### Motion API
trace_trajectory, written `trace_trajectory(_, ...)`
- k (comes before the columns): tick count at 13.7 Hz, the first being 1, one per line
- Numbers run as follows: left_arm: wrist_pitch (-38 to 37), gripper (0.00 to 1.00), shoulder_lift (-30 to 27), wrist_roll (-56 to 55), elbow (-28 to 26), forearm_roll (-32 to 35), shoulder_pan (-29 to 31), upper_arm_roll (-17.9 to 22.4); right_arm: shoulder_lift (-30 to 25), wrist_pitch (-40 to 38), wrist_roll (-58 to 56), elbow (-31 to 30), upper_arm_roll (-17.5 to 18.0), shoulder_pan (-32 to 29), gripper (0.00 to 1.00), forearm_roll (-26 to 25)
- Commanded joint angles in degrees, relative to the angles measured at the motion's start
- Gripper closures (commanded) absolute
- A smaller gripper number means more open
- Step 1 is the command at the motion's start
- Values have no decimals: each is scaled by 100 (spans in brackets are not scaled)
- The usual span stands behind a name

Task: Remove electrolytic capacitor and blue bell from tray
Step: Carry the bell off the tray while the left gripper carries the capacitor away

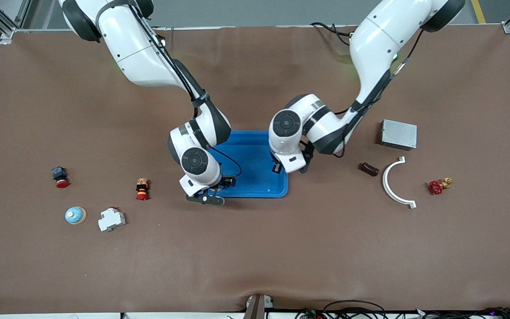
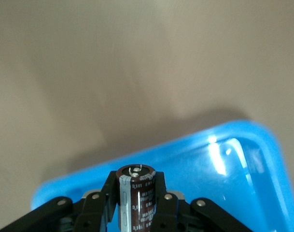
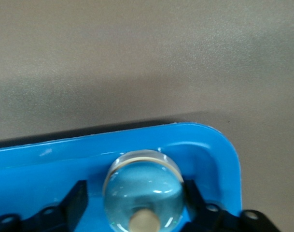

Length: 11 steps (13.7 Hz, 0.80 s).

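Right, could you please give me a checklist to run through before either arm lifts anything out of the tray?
1. Left tool shut on the electrolytic capacitor: ok.
2. Capacitor centred in that grip: ok.
3. Right tool straddles the blue bell in a corner of the tray: ok.
4. Right tool shut on the bell: not ok, a gap shows on one side.
5. Capacitor lifted off the tray floor: ok.

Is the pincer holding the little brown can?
Yes, the left pincer is shut on the brown capacitor, gripping it from both sides over the blue tray.
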Motion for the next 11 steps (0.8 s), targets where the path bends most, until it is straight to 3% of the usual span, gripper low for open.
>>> trace_trajectory(1,-512,100,-583,716,-119,-98,283,-74,-19,-14,-23,9,-50,57,81,37)
trace_trajectory(2,-731,100,-733,1102,-119,-177,397,-65,-28,-32,-23,9,-50,57,95,36)
trace_trajectory(3,-925,100,-847,1471,-119,-248,589,-73,-45,-32,-41,9,-50,57,100,36)
trace_trajectory(5,-1285,100,-1050,2226,-127,-266,993,-65,-185,-128,-50,36,-50,31,100,36)
trace_trajectory(8,-1586,100,-1226,3466,-127,-266,1810,-65,-991,-1618,-399,159,-102,-144,100,19)
trace_trajectory(11,-1595,100,-1192,4390,-127,-179,2532,-47,-1906,-2771,-1705,150,-155,-766,100,-295)
